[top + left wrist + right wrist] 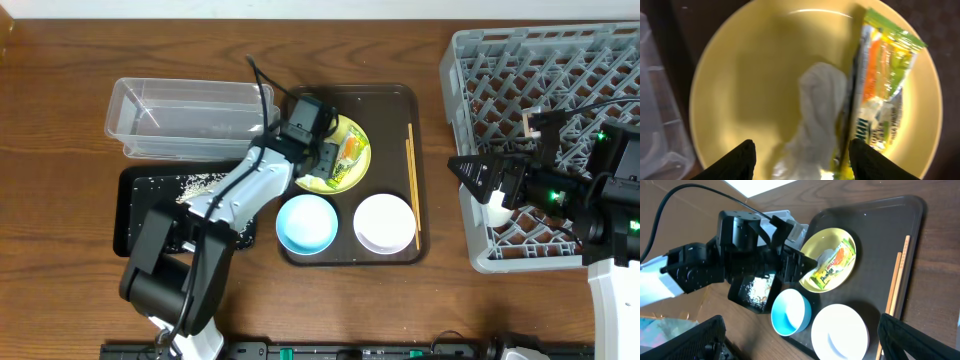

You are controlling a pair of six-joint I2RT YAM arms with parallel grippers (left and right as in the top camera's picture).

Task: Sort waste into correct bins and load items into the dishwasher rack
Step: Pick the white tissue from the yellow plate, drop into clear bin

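Note:
My left gripper (328, 165) (802, 161) is open, low over the yellow plate (357, 172) (750, 75) (816, 250). The white crumpled scrap (817, 115) lies between its fingers. The green-and-orange wrapper (350, 148) (885, 85) (832, 264) lies beside the scrap on the plate. My right gripper (478, 178) (801, 330) is open and empty above the left edge of the grey dishwasher rack (560, 80). A small white cup (496, 207) shows in the rack, partly under that gripper. Rice crumbs (205, 183) (757, 287) lie in the black tray (135, 215).
The clear tub (190, 118) stands behind the black tray. On the brown serving tray (395, 100) (880, 235) are the light blue bowl (306, 222) (789, 316), the whitish bowl (385, 222) (840, 332) and the chopsticks (411, 180) (897, 280) along its right side.

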